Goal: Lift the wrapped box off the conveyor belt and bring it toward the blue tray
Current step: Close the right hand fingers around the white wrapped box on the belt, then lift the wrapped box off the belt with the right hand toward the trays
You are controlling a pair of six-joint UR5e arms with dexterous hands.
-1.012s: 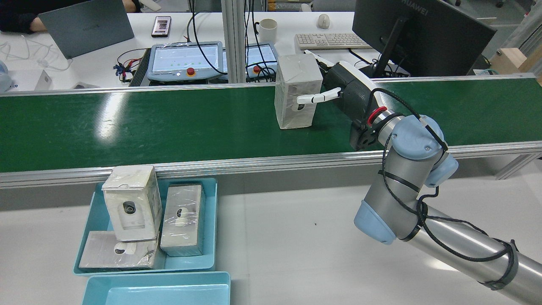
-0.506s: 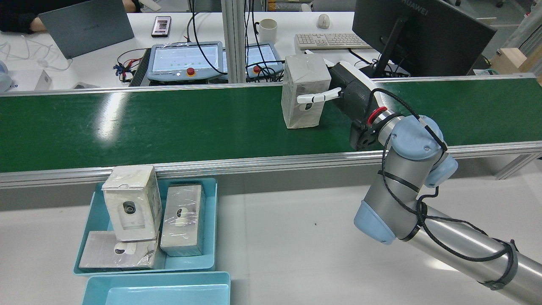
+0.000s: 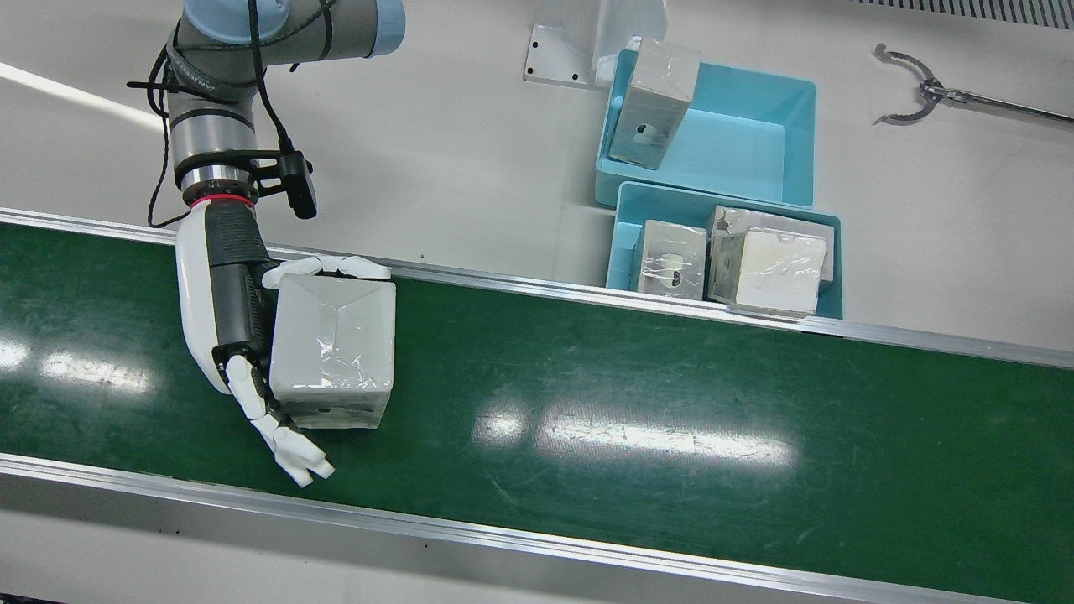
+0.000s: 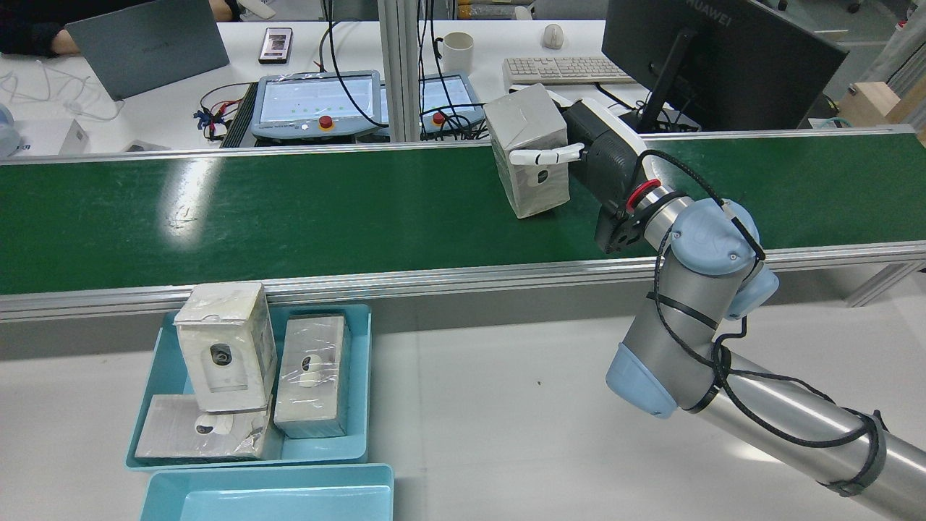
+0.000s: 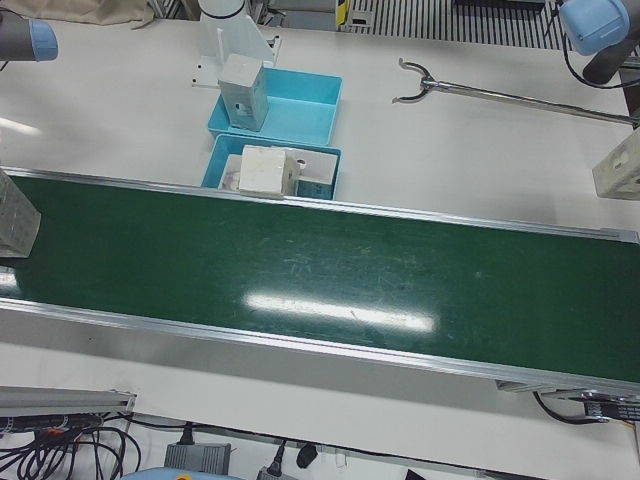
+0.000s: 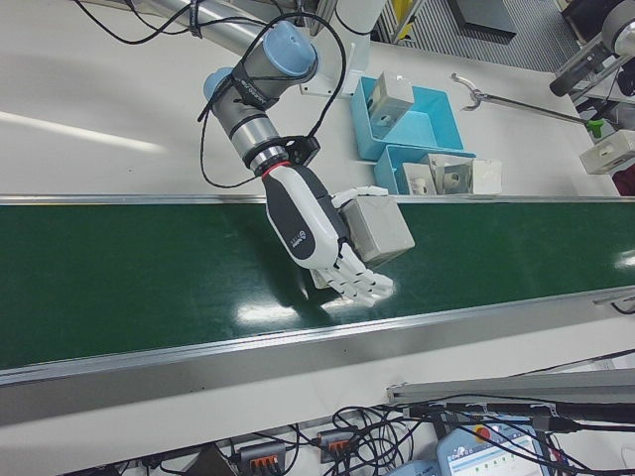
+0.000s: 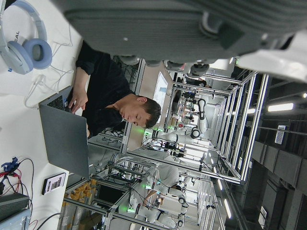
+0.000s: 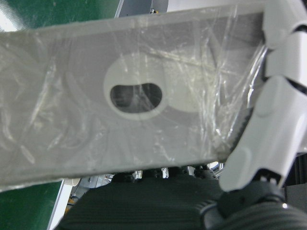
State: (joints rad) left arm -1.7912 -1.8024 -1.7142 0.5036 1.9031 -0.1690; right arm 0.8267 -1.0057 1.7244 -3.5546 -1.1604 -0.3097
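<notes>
Right hand (image 3: 239,335) grips wrapped box (image 3: 333,352) over the conveyor belt (image 3: 671,419); left hand is open and empty.
Front view: two blue trays (image 3: 789,101) beyond the belt rail, well apart from the box; nearer tray holds wrapped boxes, grabber tool (image 3: 914,92) beside. Rear view: box (image 4: 527,148) tilted, fingers (image 4: 539,155) across its face, monitor (image 4: 709,58) behind. Right hand view: box fills frame.

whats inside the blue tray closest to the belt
The blue tray by the conveyor belt holds three wrapped boxes: two lying on the bottom, one resting on top. Whatever lies beneath them is hidden.
</notes>
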